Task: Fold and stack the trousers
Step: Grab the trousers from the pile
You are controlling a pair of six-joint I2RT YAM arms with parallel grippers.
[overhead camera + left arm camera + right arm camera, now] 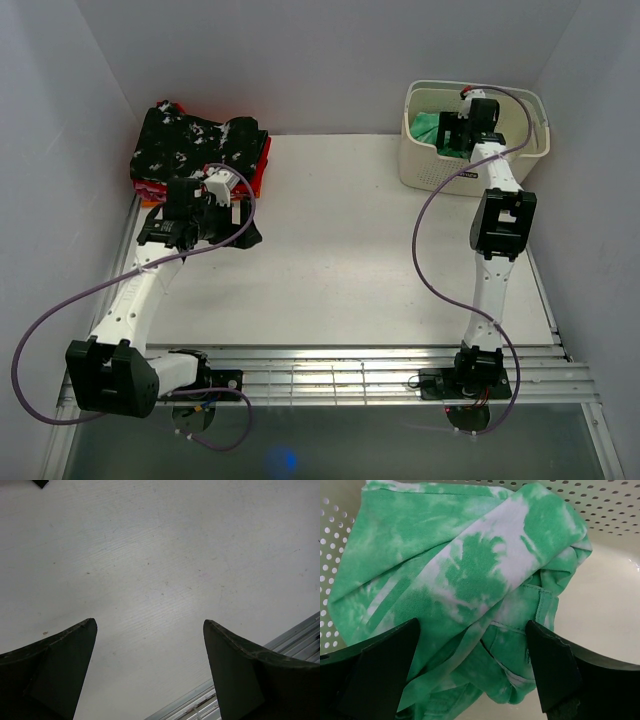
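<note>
Trousers (pixel 470 575) crumpled inside perforated basket (pixel 440 178); right tool (pixel 472 624) wide above them (left tool (pixel 149 622) wide over table (pixel 160 555)).

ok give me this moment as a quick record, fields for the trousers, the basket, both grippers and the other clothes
trousers: bright green tie-dye, crumpled inside the basket, not yet folded
basket: cream, perforated walls, far right of the table
right gripper: open, reaching into the basket, jaws either side of the trousers, nothing gripped
left gripper: open, over bare table on the left side, nothing held
black speckled garment: folded, lying on top of the red and orange clothes, far left of the table
</note>
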